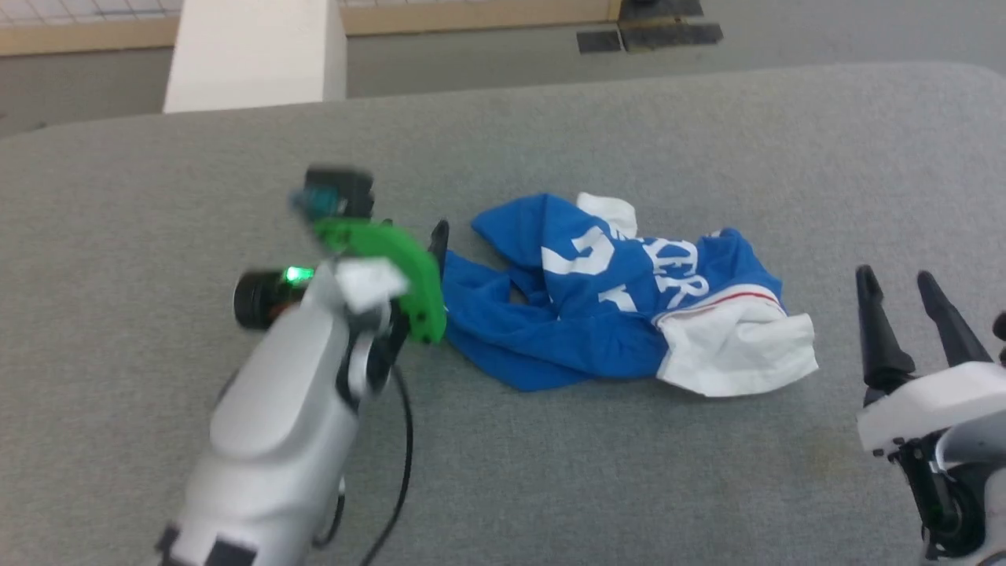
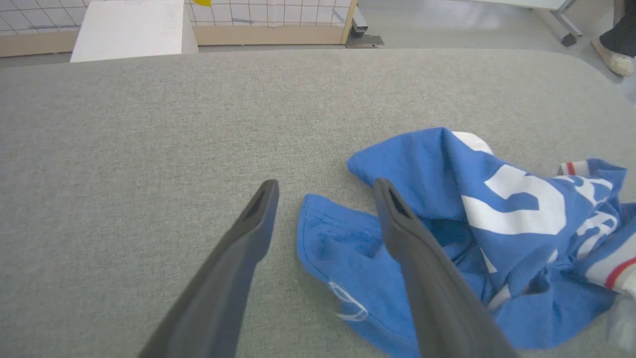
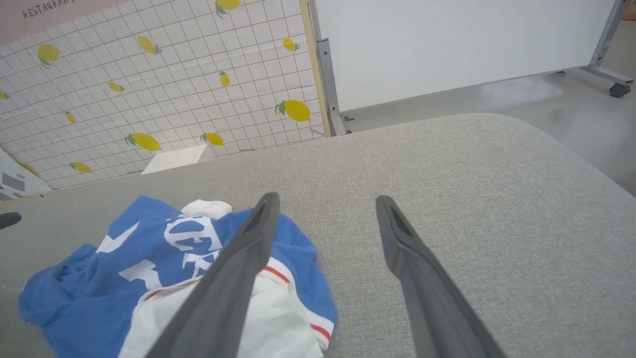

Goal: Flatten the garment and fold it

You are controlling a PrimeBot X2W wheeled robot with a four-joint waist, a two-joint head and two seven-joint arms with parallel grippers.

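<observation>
The garment (image 1: 621, 299) lies crumpled in a heap at the middle of the grey padded table (image 1: 550, 118). It is blue with white lettering, and a white sleeve with red-striped trim sticks out at its right. My left gripper (image 1: 436, 240) hangs at the garment's left edge. In the left wrist view this gripper (image 2: 325, 184) is open, and a blue corner of the garment (image 2: 338, 238) lies between its fingers, below the tips. My right gripper (image 1: 896, 279) stands open to the right of the heap, apart from it. In the right wrist view the right gripper (image 3: 326, 198) is empty, with the garment (image 3: 99, 278) to its left.
A white block (image 1: 255, 55) stands behind the table's far left edge. Beyond the table are a lemon-patterned tiled wall (image 3: 149, 89) and a white panel on wheels (image 3: 447, 44). A person's shoe (image 2: 616, 59) shows on the floor past the table's rounded far corner.
</observation>
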